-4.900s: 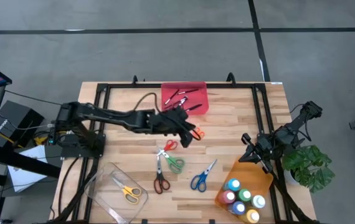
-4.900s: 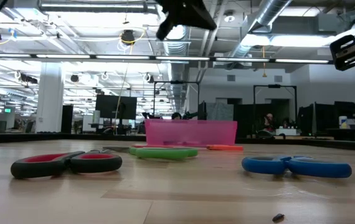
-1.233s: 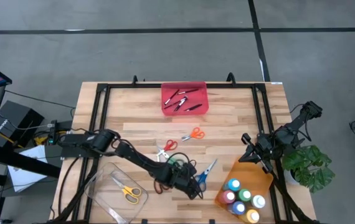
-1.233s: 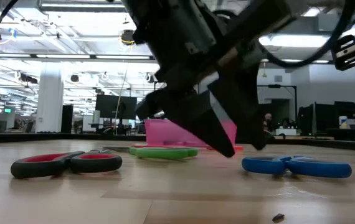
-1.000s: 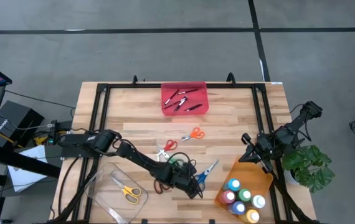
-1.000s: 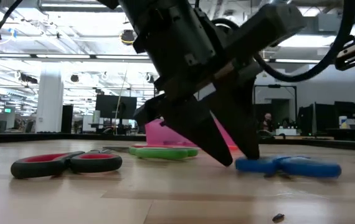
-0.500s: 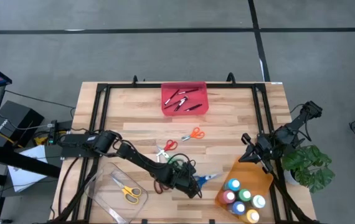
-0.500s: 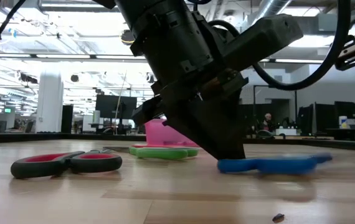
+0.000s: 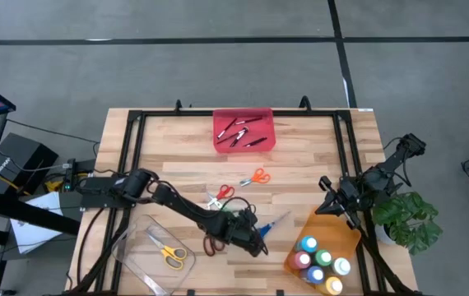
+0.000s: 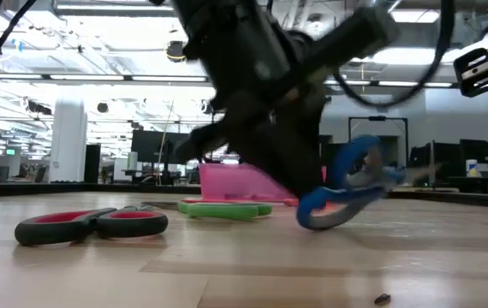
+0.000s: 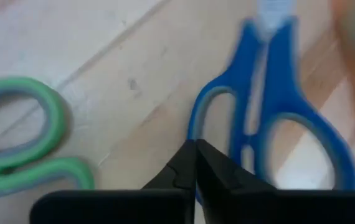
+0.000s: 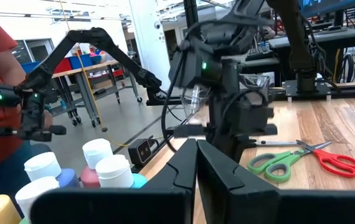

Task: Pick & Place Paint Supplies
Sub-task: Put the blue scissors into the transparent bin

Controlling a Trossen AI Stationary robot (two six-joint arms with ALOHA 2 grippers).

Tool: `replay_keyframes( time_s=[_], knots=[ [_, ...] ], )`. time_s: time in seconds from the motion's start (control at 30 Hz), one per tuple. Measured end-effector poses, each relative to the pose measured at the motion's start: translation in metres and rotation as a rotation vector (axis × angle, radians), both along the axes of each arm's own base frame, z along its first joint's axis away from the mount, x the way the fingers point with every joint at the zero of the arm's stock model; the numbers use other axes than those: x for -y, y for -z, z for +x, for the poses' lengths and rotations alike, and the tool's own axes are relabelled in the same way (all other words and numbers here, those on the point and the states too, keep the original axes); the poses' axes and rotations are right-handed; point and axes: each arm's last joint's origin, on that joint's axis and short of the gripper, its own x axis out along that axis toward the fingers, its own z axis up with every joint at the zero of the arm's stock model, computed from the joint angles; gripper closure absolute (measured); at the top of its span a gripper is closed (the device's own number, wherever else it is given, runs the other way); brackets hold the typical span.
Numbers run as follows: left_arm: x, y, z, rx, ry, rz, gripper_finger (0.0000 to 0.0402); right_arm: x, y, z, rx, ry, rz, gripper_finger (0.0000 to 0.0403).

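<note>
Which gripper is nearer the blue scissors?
Left. The left gripper is shut on the blue scissors, lifting their handle end off the table. The right gripper waits, shut, at the table's right edge above the orange tray.

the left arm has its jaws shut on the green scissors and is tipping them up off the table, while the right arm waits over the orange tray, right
Not quite: the left gripper is shut on the blue scissors, not green ones. The low view shows their blue handles tipped up off the table. The green scissors lie flat behind. The right gripper does wait by the orange tray.
</note>
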Motion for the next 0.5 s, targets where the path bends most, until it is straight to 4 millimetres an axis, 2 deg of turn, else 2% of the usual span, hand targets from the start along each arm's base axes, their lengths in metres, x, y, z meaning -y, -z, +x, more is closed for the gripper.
replay_keyframes(
  time_s=[0.27,0.4,0.5],
  knots=[
    [-0.021,-0.043,-0.005,0.045,-0.055,0.019,0.0398,0.000,0.000,0.000,0.000,0.000,0.000,0.0395],
    [-0.032,-0.053,-0.009,0.014,-0.073,0.043,0.0399,0.000,0.000,0.000,0.000,0.000,0.000,0.0395],
    [-0.034,-0.053,-0.013,-0.034,-0.065,0.044,0.0400,0.000,0.000,0.000,0.000,0.000,0.000,0.0395]
  ],
)
